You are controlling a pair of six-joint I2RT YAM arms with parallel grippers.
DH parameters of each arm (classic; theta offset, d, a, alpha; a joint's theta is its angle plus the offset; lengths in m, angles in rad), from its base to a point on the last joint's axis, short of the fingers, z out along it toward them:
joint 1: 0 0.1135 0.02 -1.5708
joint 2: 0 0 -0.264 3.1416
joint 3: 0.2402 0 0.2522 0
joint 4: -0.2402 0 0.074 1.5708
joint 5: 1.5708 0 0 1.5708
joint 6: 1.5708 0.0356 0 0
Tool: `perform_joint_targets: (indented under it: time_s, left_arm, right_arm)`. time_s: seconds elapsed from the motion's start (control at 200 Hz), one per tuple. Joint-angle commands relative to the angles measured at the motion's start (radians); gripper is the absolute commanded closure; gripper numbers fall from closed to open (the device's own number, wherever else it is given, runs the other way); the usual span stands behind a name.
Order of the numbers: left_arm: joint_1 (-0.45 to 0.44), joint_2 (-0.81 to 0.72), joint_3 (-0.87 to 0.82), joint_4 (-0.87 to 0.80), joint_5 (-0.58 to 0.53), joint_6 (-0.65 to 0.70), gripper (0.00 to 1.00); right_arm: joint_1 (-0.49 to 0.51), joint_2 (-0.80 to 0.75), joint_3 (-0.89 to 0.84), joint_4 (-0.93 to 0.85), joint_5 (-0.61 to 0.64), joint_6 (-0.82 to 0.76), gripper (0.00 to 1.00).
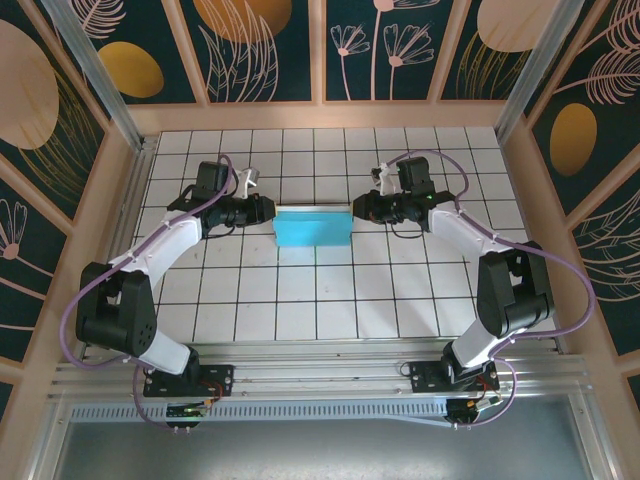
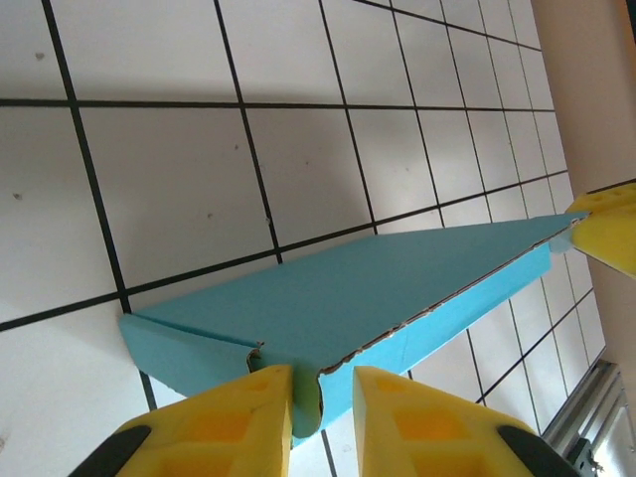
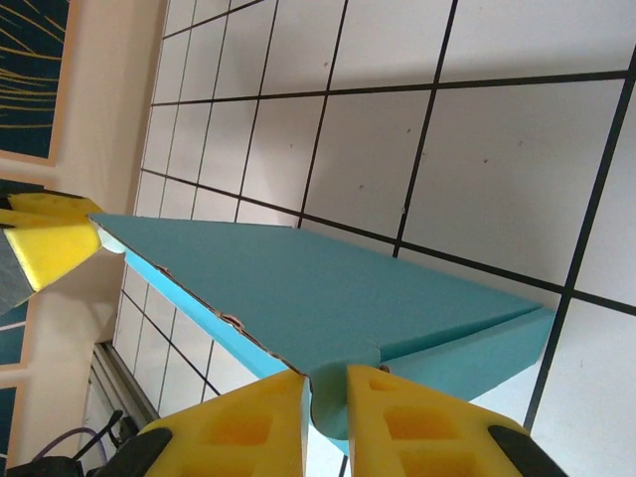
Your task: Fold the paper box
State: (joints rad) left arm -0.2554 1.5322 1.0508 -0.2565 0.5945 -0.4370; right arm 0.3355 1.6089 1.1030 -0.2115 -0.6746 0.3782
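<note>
Paper box (image 1: 312,228) lies mid-way up the white tiled table (image 1: 300,300), turquoise side out, long axis left-right, spanning the gap between the two arms. It is not flat. The wrist views show a broad top panel, a narrow side wall folded down along a raw cardboard edge, and a small flap at each end.

Left gripper (image 1: 268,211) is at the box's left end and right gripper (image 1: 356,209) at its right end. Each is narrowed onto a thin end tab, with the card sandwiched between the yellow pads (image 2: 238,417).

My read of the step: both ends are pinched to swing the panel about its crease.
- Move both wrists at the same rate, or the panel will twist.
- Rotate about the fold line rather than pulling the ends apart — thin card probably tears at the scored corners.
- Pinch close to the crease so the tab doesn't buckle.

What each view adds:
- Top view gives the layout: box square to the tile lines and centred between the arms. The grip contact is hidden under the gripper bodies, and I cannot tell whether the box is lifted.
- Left wrist view shows the tab in the pinch, the raw fold edge, and the other arm's yellow fingertip (image 2: 606,229) at the far corner.
- Right wrist view mirrors that from the other end and shows the end flap tucked under — whether the lower edge touches the tiles I cannot tell.
</note>
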Motion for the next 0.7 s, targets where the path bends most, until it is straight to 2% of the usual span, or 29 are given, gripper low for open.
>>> perform_joint_targets:
  time_s: [0.0, 0.35, 0.496, 0.696]
  left_arm:
    - [-0.001, -0.014, -0.024, 0.024, 0.033, -0.025, 0.77]
    - [0.0, -0.009, -0.023, 0.012, 0.018, -0.016, 0.78]
    - [0.001, -0.016, -0.015, -0.008, 0.003, -0.002, 0.78]
    - [0.001, -0.036, -0.003, -0.061, -0.079, 0.045, 0.77]
  right_arm:
    - [0.01, 0.017, -0.014, 0.034, -0.008, 0.049, 0.82]
    - [0.018, 0.022, -0.029, 0.036, 0.004, 0.077, 0.82]
    - [0.021, 0.028, -0.021, -0.037, 0.106, 0.014, 0.82]
    - [0.036, 0.031, -0.008, -0.108, 0.188, -0.062, 0.82]
